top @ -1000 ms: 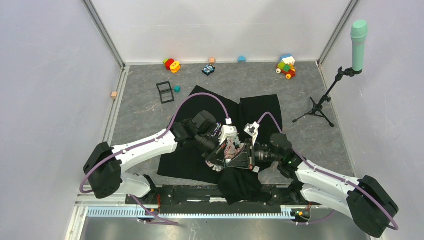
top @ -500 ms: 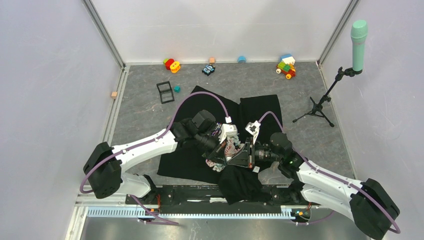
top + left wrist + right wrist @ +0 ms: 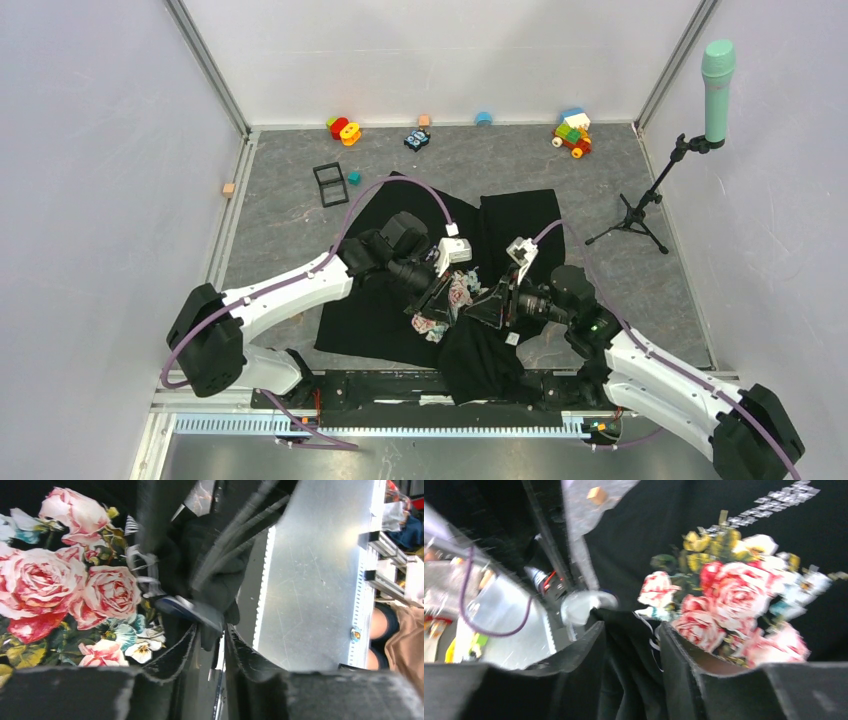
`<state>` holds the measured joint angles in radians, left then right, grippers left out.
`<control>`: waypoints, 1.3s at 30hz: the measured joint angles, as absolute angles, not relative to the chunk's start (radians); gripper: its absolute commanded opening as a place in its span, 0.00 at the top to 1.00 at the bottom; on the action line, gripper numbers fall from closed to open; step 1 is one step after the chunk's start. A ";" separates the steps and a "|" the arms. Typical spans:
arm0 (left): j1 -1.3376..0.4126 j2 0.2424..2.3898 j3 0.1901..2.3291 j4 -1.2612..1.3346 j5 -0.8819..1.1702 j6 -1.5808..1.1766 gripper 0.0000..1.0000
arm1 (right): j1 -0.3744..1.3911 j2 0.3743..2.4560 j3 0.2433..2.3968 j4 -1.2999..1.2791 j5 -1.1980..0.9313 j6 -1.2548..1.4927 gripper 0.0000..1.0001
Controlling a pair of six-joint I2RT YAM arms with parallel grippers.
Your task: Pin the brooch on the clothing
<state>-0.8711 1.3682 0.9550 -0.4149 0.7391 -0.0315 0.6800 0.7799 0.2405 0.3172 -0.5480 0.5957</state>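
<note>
Left gripper (image 3: 211, 630): jaws slightly parted; brooch (image 3: 189, 611) just off their tips, on a black fold of the clothing (image 3: 520, 215) beside the roses (image 3: 107, 592). Right gripper (image 3: 631, 627): jaws spread around a shirt fold. Clothing overhangs the near edge of the tabletop (image 3: 290, 220); grey surface shows either side.

The left arm (image 3: 290, 295) and right arm (image 3: 650, 365) meet over the shirt (image 3: 360, 325) by the table's (image 3: 285, 225) front edge and block the middle. Toys (image 3: 343, 128) sit along the back edge. A mic stand (image 3: 632, 210) guards the right side. The left side has room to pass.
</note>
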 measured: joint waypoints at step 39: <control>-0.703 0.909 0.427 -0.120 0.137 -0.775 0.00 | 0.508 0.885 0.331 -0.360 0.222 0.444 0.37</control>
<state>-0.7029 0.9089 0.4274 -0.1200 0.1371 -0.7753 0.5076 0.8852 0.3313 -0.3595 0.2222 0.4442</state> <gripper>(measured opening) 0.994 0.643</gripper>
